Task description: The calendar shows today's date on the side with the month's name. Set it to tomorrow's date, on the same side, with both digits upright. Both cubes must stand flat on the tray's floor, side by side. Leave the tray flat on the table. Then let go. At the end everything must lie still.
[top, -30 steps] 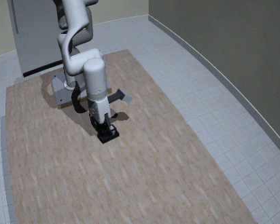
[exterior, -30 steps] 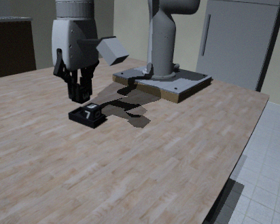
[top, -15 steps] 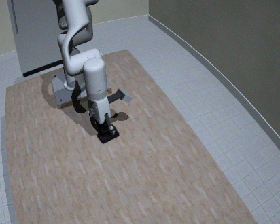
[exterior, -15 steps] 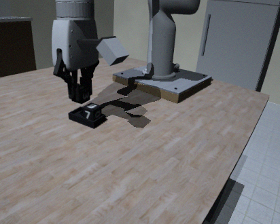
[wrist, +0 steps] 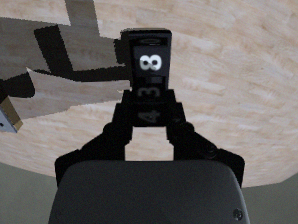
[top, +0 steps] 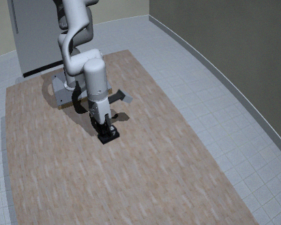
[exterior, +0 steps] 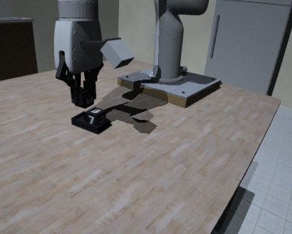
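Observation:
A small black calendar tray point(top: 108, 139) point(exterior: 83, 125) point(wrist: 147, 34) lies flat on the wooden table. One black digit cube point(exterior: 96, 113) point(wrist: 149, 63) stands in it, with a white 8 facing up in the wrist view and a 7 on its side in the exterior view. My gripper point(top: 105, 127) point(exterior: 83, 101) point(wrist: 149, 100) is shut on the second black cube point(wrist: 148, 104), whose visible faces show 3 and 4. It holds that cube just above the tray's empty half, beside the seated cube. The month's name is not readable.
The arm's base plate point(top: 60, 93) point(exterior: 174, 88) stands on the table behind the tray. A grey cabinet point(top: 33, 34) point(exterior: 245, 42) stands beyond the table. The table's edge point(exterior: 252, 156) runs along the right.

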Available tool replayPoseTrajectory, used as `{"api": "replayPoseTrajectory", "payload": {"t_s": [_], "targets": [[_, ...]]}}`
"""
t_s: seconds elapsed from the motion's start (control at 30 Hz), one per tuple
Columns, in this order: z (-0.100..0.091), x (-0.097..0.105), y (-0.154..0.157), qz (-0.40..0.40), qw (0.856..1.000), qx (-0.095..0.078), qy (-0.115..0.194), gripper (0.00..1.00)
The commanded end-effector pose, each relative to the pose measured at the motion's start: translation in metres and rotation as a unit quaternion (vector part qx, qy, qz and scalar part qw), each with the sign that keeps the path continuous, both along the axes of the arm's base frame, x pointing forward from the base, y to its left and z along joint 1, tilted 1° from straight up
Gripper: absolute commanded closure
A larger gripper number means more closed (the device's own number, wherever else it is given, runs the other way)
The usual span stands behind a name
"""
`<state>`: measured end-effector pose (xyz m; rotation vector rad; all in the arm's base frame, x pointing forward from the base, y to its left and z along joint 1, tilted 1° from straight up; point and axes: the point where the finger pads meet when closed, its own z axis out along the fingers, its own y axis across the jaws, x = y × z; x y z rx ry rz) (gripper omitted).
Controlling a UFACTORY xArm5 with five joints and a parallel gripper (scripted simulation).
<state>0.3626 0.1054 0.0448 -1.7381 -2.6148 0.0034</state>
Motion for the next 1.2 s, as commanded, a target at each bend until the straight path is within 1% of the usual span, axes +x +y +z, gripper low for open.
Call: {"api": "replayPoseTrajectory", "payload": {"t_s": [0.0, 0.7, 1.17], "targets": [[0.0010, 0.0012, 0.0004, 0.000, 1.000, 0.000, -0.002, 0.71], [0.0007, 0.0012, 0.0004, 0.000, 1.000, 0.000, -0.002, 0.71], [-0.0047, 0.0011, 0.0002, 0.000, 1.000, 0.000, -0.002, 0.71]]}}
